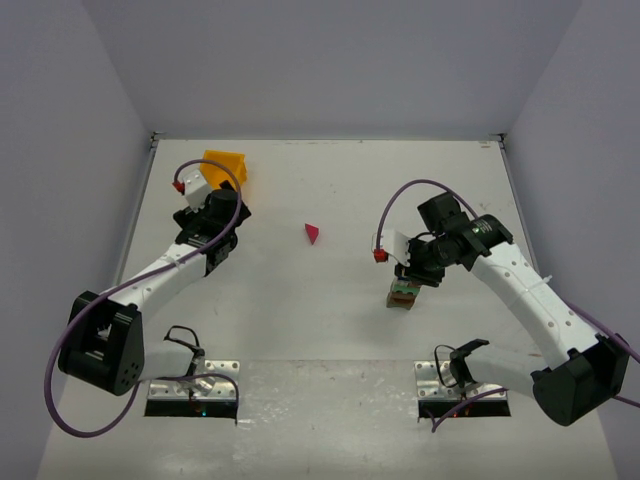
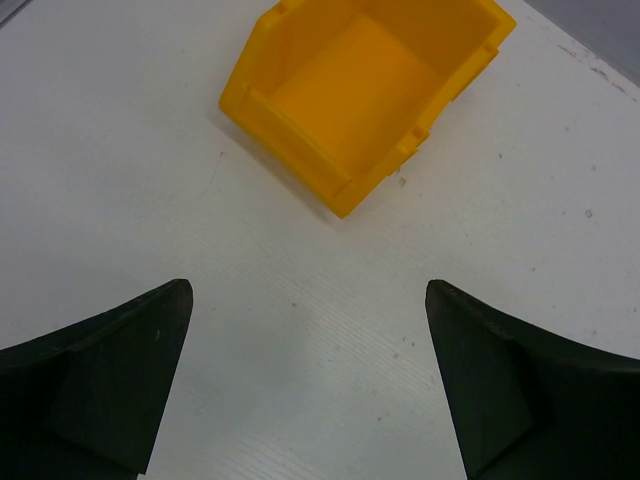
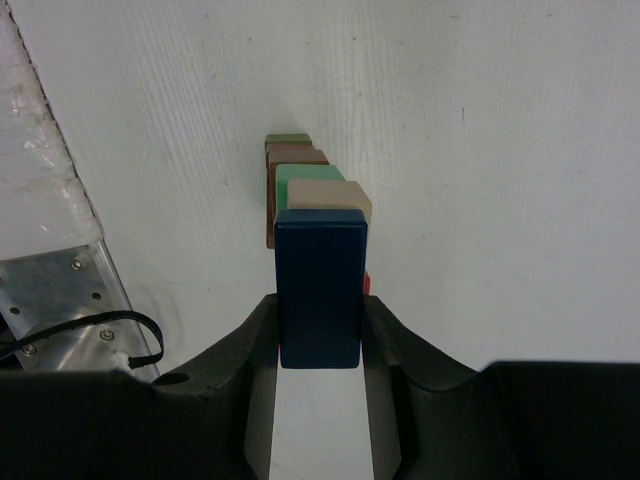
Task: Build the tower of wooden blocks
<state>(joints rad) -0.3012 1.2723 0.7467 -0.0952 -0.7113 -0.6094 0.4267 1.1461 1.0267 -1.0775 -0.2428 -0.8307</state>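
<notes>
The right jaws are clamped on the long sides of a dark blue block (image 3: pixel 320 285), held lying flat directly over the tower (image 3: pixel 308 178). From the wrist view its lower face overlaps the cream block (image 3: pixel 330 196) that tops the stack. Green, brown and olive pieces step away below, and a red sliver shows at the blue block's right edge. Whether blue is already seated on cream or hangs just above it cannot be told.

The main risk is in the release. If the block is not fully down or sits tilted, opening the jaws would let it drop and rock. The stack also looks staggered, not square, so any sideways drag from a finger pad as the jaws part could push the top pieces off. Lifting away at an angle could clip blue and bring the tower down onto the bench (image 1: pixel 300 330).

The magenta prism (image 1: pixel 313 233) lies alone on the bench, well apart from the tower.

The left jaws stand wide apart and hold nothing, hovering over bare bench near the yellow bin (image 2: pixel 360 90), far from the stack and no threat to it.
</notes>
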